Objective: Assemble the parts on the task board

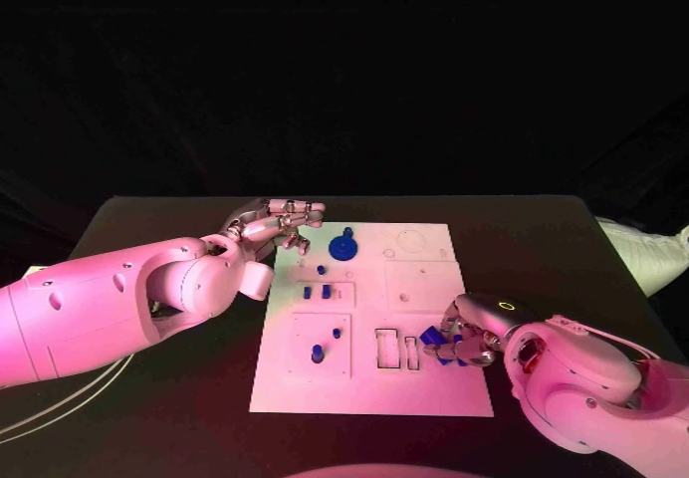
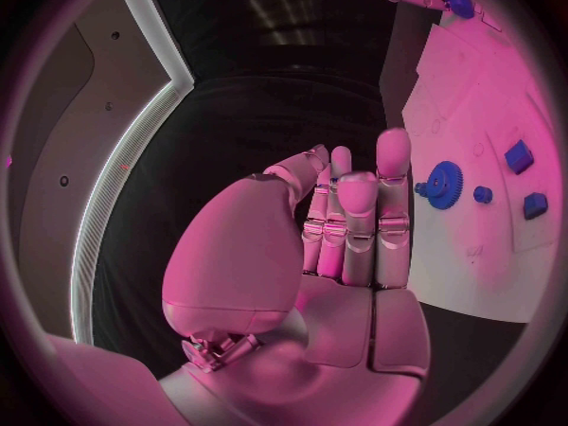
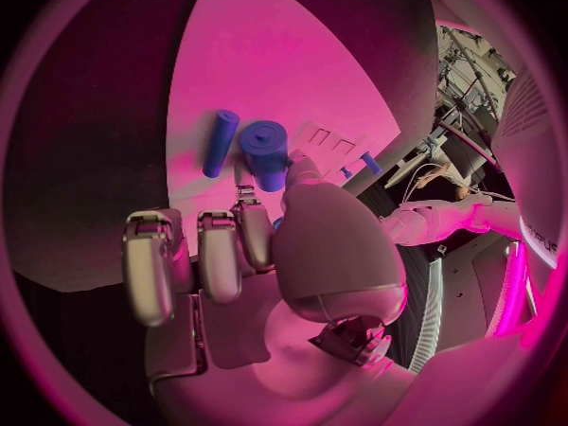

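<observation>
We take the task board point(image 1: 416, 383) as our landmark: the white plate lies in the middle of the black table point(image 1: 143, 224), with several blue parts already on it. Near its far edge sits a blue gear point(image 1: 342, 242), and toward its left half we see small blue pegs point(image 1: 325, 291) and another blue peg point(image 1: 318, 352) standing in a square recess. Our left hand point(image 1: 277, 225) hovers at the board's far left corner, beside the gear; its fingers lie straight and close together, holding nothing. Our right hand point(image 1: 462, 344) works at the board's near right side, next to the two narrow slots point(image 1: 399, 350), and its fingertips point(image 3: 255, 220) touch a blue cylinder point(image 3: 265, 153), with a slimmer blue rod point(image 3: 219, 142) lying just beside it on the plate. Whether the cylinder is properly pinched or merely touched, we cannot tell. We judge the step in hand to be picking up this part. The next move calls for a firm pinch, a clean lift clear of the rod, and then alignment over its matching recess.
</observation>
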Controlling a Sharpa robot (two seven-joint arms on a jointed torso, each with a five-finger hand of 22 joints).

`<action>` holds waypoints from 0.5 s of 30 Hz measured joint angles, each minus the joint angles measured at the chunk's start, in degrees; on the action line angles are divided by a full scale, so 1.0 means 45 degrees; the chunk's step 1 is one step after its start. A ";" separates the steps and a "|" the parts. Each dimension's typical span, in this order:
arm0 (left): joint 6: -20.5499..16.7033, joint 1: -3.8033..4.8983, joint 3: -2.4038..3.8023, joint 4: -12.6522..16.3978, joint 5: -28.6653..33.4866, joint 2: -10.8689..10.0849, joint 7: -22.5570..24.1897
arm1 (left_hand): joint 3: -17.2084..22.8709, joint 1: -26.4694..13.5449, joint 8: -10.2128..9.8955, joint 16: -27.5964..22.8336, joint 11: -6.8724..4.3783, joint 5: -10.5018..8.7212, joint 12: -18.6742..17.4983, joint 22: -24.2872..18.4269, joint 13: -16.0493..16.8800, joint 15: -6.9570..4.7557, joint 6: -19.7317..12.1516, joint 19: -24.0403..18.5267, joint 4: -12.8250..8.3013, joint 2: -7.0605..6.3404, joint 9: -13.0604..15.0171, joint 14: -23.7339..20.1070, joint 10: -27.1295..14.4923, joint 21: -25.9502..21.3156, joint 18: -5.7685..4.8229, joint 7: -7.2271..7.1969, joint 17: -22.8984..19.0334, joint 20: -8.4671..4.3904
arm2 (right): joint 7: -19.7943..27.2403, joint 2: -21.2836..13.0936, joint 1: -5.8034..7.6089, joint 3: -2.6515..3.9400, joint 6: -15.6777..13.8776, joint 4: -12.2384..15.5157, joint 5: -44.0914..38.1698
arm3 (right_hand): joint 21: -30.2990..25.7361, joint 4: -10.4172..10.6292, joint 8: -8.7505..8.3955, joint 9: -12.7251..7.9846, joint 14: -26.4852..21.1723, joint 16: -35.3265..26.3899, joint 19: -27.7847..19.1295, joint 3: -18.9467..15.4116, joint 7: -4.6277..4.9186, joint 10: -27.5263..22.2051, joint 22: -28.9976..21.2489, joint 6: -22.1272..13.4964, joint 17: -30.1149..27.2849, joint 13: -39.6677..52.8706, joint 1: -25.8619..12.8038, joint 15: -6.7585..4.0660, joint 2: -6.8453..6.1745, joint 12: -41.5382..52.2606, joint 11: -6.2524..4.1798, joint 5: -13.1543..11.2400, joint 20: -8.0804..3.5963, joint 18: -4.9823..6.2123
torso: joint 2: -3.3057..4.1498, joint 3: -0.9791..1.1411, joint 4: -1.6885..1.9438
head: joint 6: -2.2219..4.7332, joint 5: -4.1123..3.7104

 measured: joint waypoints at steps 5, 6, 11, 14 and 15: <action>0.0011 0.0000 0.0000 -0.0001 0.0000 -0.0003 -0.0002 | 0.0000 0.0000 0.0000 0.0000 0.0044 0.0000 0.0090 0.0000 0.0032 0.0000 0.0000 0.0000 0.0000 0.0000 0.0000 0.0000 -0.0044 0.0000 0.0001 0.0001 -0.0001 0.0000 | -0.0026 -0.0270 -0.0057 -0.0021 -0.0600 0.0283 0.0177 | 0.0000 -0.0015 0.0152 0.0094 0.0026 0.0000 0.0000 -0.0018 -0.0024 0.0052 -0.0001 0.0025 0.0000 0.0004 0.0051 -0.0026 0.0049 0.0009 -0.0052 0.0392 0.0000 -0.0001 | -0.0005 0.0007 -0.0001 | 0.0027 -0.0031; 0.0013 0.0000 0.0000 -0.0002 0.0000 -0.0004 -0.0002 | 0.0000 0.0000 0.0000 0.0000 0.0044 0.0000 0.0095 0.0000 0.0033 0.0000 0.0000 0.0000 0.0000 0.0000 0.0000 0.0000 -0.0044 0.0000 0.0001 0.0001 -0.0001 0.0000 | -0.0026 -0.0320 -0.0056 0.0000 -0.0789 0.0402 0.0275 | 0.0000 0.0006 0.0192 0.0094 0.0046 0.0000 0.0024 -0.0042 -0.0024 0.0054 -0.0001 0.0025 0.0000 -0.0004 0.0051 -0.0045 0.0049 0.0020 -0.0054 0.0560 -0.0024 0.0000 | -0.0005 0.0007 -0.0002 | 0.0032 -0.0039; 0.0023 0.0000 0.0000 -0.0006 0.0000 0.0004 -0.0003 | 0.0000 0.0000 0.0000 0.0000 0.0044 0.0000 0.0095 0.0000 0.0032 0.0000 0.0000 0.0000 0.0000 0.0000 0.0001 0.0000 -0.0044 0.0000 0.0000 0.0001 -0.0001 0.0000 | 0.0002 -0.0374 -0.0008 0.0059 -0.1509 0.0768 0.0862 | 0.0000 0.0054 0.0199 0.0096 0.0046 0.0000 0.0046 -0.0093 -0.0024 0.0095 -0.0001 0.0025 -0.0001 -0.0031 0.0026 -0.0046 0.0075 0.0022 -0.0095 0.0949 -0.0046 0.0000 | -0.0007 0.0009 -0.0002 | 0.0051 -0.0089; 0.0029 0.0000 0.0000 -0.0006 0.0000 0.0016 -0.0003 | 0.0000 0.0000 0.0000 0.0000 0.0044 0.0000 0.0095 -0.0001 0.0031 0.0000 -0.0001 0.0000 0.0000 0.0000 0.0000 0.0000 -0.0044 0.0000 0.0001 0.0001 -0.0002 0.0000 | 0.0014 -0.0338 0.0000 0.0065 -0.1744 0.0840 0.1232 | 0.0000 0.0074 0.0262 0.0098 0.0020 0.0000 0.0046 -0.0178 -0.0024 0.0095 -0.0002 0.0025 -0.0001 -0.0035 -0.0040 -0.0072 0.0140 0.0038 -0.0094 0.1102 -0.0045 -0.0001 | -0.0006 0.0001 0.0007 | 0.0054 -0.0093; 0.0031 -0.0001 0.0000 -0.0006 0.0000 0.0019 -0.0003 | 0.0000 0.0000 0.0000 0.0000 0.0045 0.0000 0.0095 0.0000 0.0031 0.0000 0.0000 0.0000 0.0000 0.0000 0.0001 0.0000 -0.0044 0.0000 0.0001 0.0001 -0.0002 0.0000 | 0.0018 -0.0313 0.0003 0.0067 -0.1806 0.0859 0.1376 | 0.0000 0.0075 0.0266 0.0098 0.0001 0.0000 0.0046 -0.0179 -0.0024 0.0095 -0.0002 0.0025 -0.0001 -0.0035 -0.0089 -0.0091 0.0189 0.0058 -0.0094 0.1123 -0.0045 0.0000 | -0.0006 0.0000 0.0011 | 0.0054 -0.0093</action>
